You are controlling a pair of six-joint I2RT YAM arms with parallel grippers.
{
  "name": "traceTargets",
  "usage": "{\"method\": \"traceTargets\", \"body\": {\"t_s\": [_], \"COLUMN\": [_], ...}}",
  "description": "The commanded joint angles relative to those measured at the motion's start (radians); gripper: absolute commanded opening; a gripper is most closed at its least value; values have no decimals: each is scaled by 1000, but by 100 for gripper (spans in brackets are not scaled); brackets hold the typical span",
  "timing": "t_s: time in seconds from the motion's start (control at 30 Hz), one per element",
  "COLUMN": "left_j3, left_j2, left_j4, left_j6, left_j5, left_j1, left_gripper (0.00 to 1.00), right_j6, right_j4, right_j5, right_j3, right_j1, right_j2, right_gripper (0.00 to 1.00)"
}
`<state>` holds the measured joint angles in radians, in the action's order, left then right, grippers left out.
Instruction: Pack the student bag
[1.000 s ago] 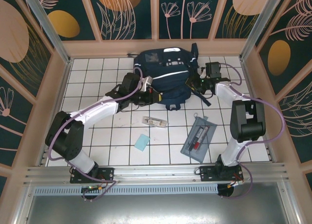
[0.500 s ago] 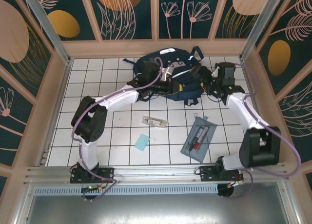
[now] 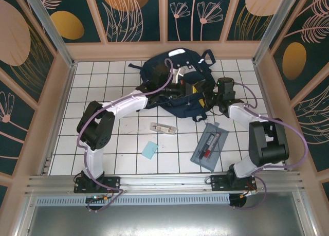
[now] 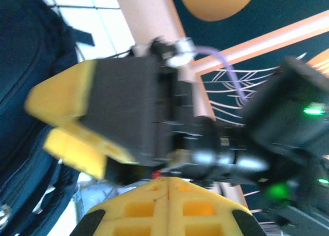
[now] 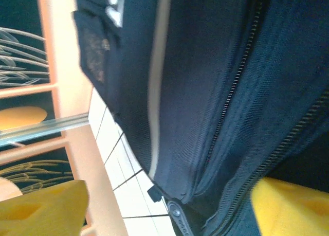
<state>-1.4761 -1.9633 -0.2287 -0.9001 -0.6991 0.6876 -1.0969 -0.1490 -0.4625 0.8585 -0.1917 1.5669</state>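
White tiled table, student bag at back, pencil case, blue card

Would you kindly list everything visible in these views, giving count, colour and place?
navy-blue fabric backpack with white stripes: one, navy, far centre of the table.
flat grey transparent pencil case: one, grey, near right; pens inside.
small pale oblong item: one, whitish, centre; too small to identify.
small light-blue square sheet: one, light blue, left of the pencil case.
white tiled table: one, white, beneath everything.
teal patterned wall panels: several, around the table.
left gripper: one, yellow fingers, shut, at the backpack.
right gripper: one, yellow fingers, open, at the backpack.
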Motion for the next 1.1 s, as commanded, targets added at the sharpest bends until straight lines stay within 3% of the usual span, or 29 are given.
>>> {"method": "traceTargets", "body": {"t_s": [0.0,0.13,0.27,0.33,0.4,0.43,0.5,0.63,0.8,1.07], "left_j3": [28,47,57,48,44,45,42,-3,-128,-197], "left_j2": [61,78,72,58,38,26,2,-52,-149,-264], "left_j4": [-69,17,138,211,232,227,192,160,286,357], "left_j6": [3,63,155,204,210,192,149,126,182,175], "left_j5": [-17,15,83,125,149,157,167,259,387,374], "left_j1": [3,3,4,2,2,2,3,3,3,4], "left_gripper": [0,0,2,30,49,57,62,63,61,56], "right_j6": [-31,7,96,137,166,179,203,179,153,108], "right_j4": [-118,-73,74,152,207,230,260,208,154,40], "right_j5": [-14,25,75,101,116,132,167,154,149,151], "right_j3": [-1,-2,19,17,5,-6,-26,-82,-89,-101], "right_j1": [-5,-8,-2,2,11,12,15,23,22,24], "right_j2": [37,-13,-99,-156,-202,-226,-254,-242,-149,-1], "right_gripper": [75,74,81,86,89,89,90,89,89,87]}}
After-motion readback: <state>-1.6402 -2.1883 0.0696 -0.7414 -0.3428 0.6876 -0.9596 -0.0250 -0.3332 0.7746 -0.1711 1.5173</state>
